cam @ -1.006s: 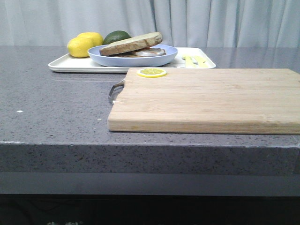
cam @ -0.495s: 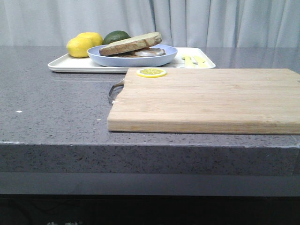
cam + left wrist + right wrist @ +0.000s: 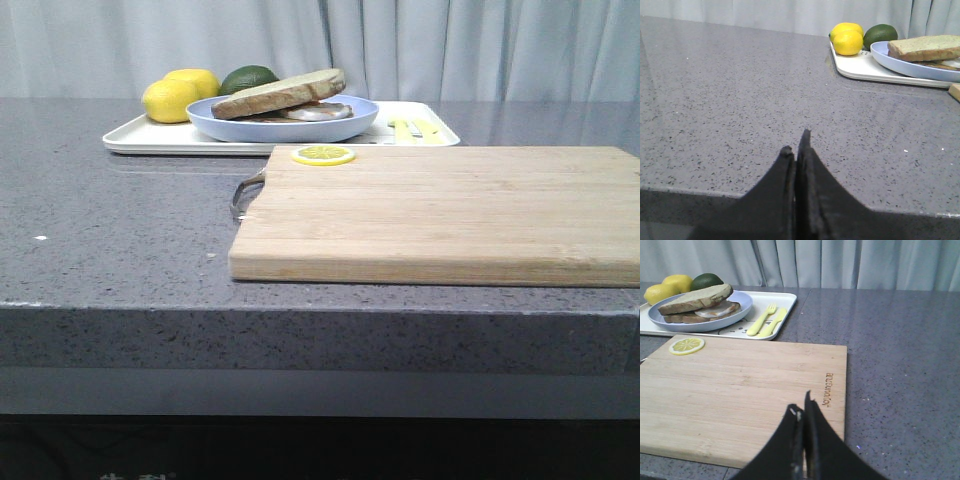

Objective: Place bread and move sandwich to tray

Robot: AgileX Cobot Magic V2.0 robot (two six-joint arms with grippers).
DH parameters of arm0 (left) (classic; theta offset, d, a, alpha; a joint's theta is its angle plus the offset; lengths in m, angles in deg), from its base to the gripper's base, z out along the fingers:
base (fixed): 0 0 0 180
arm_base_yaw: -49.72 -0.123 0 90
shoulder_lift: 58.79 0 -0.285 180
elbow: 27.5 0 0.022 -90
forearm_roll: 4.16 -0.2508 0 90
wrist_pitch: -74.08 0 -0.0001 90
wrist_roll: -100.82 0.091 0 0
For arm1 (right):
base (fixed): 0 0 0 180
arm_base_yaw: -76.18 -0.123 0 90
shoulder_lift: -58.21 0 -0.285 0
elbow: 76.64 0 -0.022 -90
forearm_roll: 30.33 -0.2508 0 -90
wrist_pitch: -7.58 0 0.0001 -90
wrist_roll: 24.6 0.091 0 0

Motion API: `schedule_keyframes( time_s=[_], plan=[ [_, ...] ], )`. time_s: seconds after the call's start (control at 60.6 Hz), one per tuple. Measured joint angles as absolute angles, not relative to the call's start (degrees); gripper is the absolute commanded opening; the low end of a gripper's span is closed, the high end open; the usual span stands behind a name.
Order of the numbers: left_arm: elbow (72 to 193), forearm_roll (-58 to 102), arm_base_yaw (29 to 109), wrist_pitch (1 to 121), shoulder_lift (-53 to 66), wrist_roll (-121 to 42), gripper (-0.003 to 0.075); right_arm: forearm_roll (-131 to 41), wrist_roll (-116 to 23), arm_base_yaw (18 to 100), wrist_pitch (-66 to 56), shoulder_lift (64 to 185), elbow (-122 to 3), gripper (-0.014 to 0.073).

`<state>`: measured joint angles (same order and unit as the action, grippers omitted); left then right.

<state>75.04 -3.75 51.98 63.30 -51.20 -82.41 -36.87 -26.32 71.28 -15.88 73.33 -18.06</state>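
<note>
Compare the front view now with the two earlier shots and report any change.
Nothing visibly changed. The sandwich with the bread on top sits on the tray, and the lemon slice lies on the cutting board, exactly as before. No arm appears in the front view.

1. Neither arm appears in the front view; only the wrist cameras show the robot's own parts.
2. The left gripper [image 3: 797, 150] shows as two black, tapering fingers pressed together with no gap between them, and nothing is held.
3. Its fingertips [image 3: 804, 135] are slightly uneven, one standing a little further out than the other.
4. The right gripper [image 3: 801, 407] looks much the same: two black fingers closed against each other and empty.
5. Both grippers hang in the air, touching nothing, with their fingers pointing forward and a little downward.
</note>
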Motion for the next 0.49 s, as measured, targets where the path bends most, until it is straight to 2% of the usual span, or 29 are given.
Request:
schedule_keyframes(
  time_s=[0.247, 0.495],
  plan=[
    [75.0, -3.7, 52.0, 63.3, -51.2, -82.4, -0.0019, -36.1, -26.3, 71.3, -8.0, 72.2, -10.7, -0.0068],
    [75.0, -3.7, 52.0, 63.3, -51.2, -82.4, -0.0019, -36.0, -26.3, 73.7, -7.3, 65.6, 0.4, -0.0068]
  ],
)
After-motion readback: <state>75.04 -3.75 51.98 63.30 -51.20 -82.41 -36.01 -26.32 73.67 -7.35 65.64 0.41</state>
